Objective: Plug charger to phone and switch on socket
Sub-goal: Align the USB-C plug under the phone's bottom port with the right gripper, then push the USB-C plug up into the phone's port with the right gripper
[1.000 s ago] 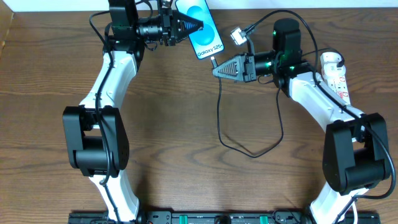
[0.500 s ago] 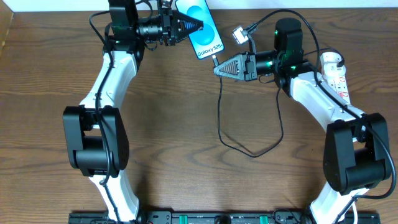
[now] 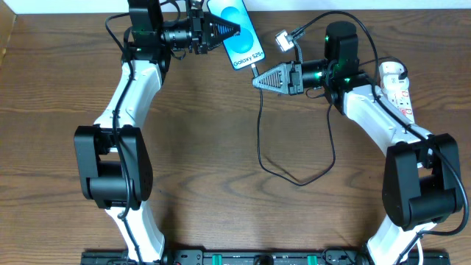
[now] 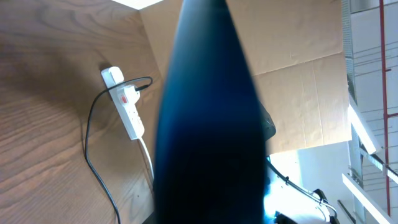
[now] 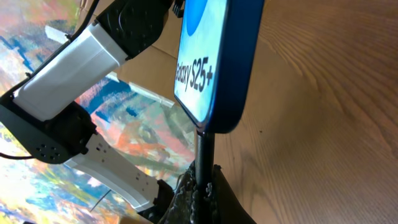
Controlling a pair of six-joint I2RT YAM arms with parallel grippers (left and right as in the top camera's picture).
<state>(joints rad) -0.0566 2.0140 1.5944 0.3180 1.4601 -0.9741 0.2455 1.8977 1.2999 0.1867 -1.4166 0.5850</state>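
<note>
Right fingers (image 3: 271, 79) pinch the charger (image 5: 203, 149) tip touching the phone's (image 5: 231, 62) edge.

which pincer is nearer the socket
Right. The right pincer holds the charger at the phone's lower end, well short of the socket; the left pincer grips the phone farther away.

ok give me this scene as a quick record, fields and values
phone: screen lit, gripped by the left claw
left claw: shut on the phone's side
right claw: shut on the charger tip
charger: tip meets the phone's bottom edge, seating unclear; cable loops across the table
socket: far right, charger cable runs to it; switch state unreadable
</note>
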